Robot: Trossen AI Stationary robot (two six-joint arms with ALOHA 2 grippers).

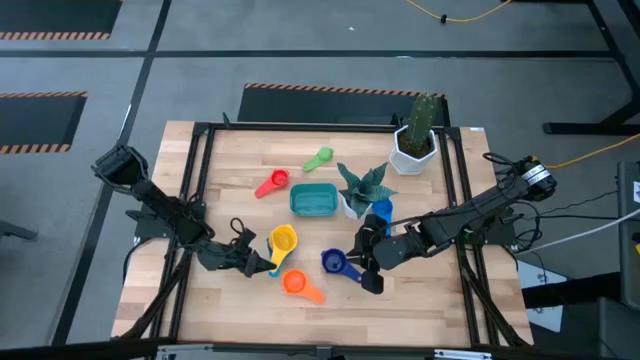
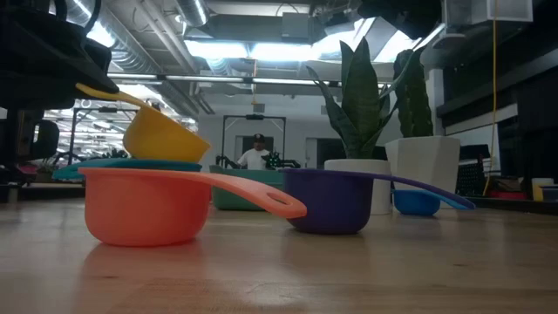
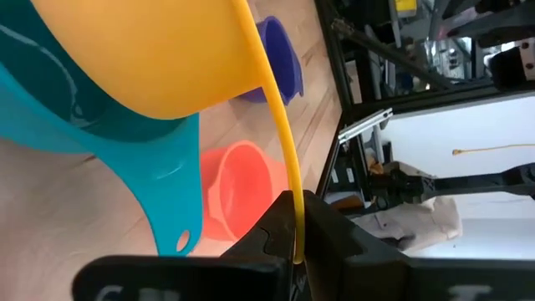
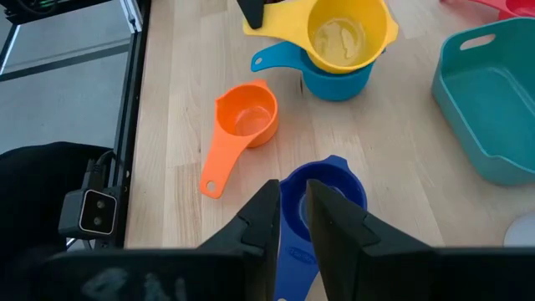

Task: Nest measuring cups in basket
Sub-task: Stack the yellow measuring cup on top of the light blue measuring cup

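Note:
A yellow measuring cup (image 4: 347, 33) sits tilted in a light blue cup (image 4: 334, 79) that stands on the table. My left gripper (image 1: 262, 265) is shut on the yellow cup's handle. My right gripper (image 4: 292, 219) hovers above the dark blue cup (image 4: 324, 191), its fingers a narrow gap apart and touching nothing. That cup's handle (image 2: 436, 194) lies bare. An orange cup (image 1: 295, 283) rests near the front. The teal basket (image 1: 313, 200) stands mid-table. A red cup (image 1: 272, 183) and a green cup (image 1: 320, 157) lie behind it, and another blue cup (image 1: 380, 210) to its right. My left gripper pinches the yellow cup's thin handle near its free end (image 3: 293, 213) between its two fingers. The fingers come nearly level from the table's left and lie along the handle. The bowl (image 2: 161, 135) is tipped up, its underside in the light blue cup (image 2: 139, 164).
A white cactus pot (image 1: 413, 145) stands at the far right, and a small pot with a spiky plant (image 1: 360, 190) right of the basket. A black frame (image 1: 190, 200) runs along the table's edges. Bare wood lies along the near edge.

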